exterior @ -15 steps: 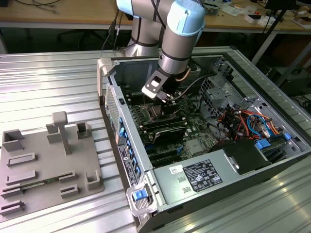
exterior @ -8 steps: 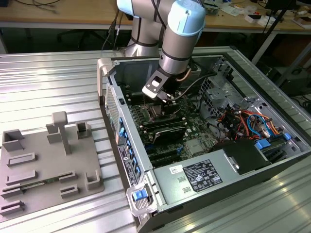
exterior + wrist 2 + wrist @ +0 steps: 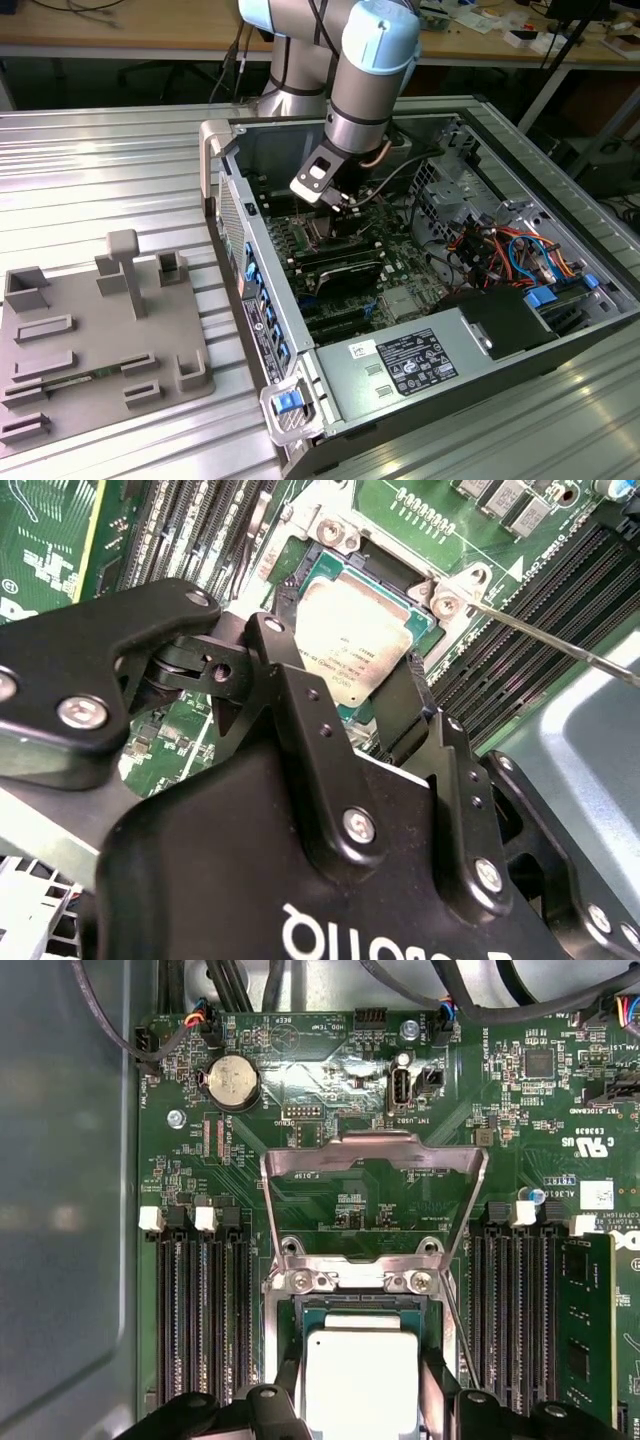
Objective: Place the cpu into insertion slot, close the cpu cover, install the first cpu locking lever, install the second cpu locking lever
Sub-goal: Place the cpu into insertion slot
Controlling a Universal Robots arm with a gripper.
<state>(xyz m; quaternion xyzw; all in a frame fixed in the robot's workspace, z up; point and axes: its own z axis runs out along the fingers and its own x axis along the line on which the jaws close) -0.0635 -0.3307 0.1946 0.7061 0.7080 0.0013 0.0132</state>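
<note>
While the end effector (image 3: 345,695) hangs low inside the open computer case (image 3: 262,300), its two black fingers (image 3: 300,705) are spread only to chip width and pinch the cpu (image 3: 345,630) by two opposite edges. In both wrist views the cpu lies flat, metal face up, within the frame of the insertion slot (image 3: 350,1303), which sits near the middle of the green motherboard (image 3: 330,1090). Whether the chip is fully seated or a touch above the slot I cannot tell.

Just beyond the slot, the cpu cover (image 3: 400,1150) stands swung up on its hinged edge, its cut-out centre showing the board behind. A thin metal locking lever (image 3: 545,645) runs out from one corner of the slot, across the black memory slots (image 3: 200,1320) that flank the slot on both sides. Farther along the board, a coin battery (image 3: 232,1082) sits near its edge.

The case lies on its side on the ribbed metal worktop (image 3: 100,170), and a grey parts tray (image 3: 90,340) rests at the worktop's corner on the exterior view's left.
</note>
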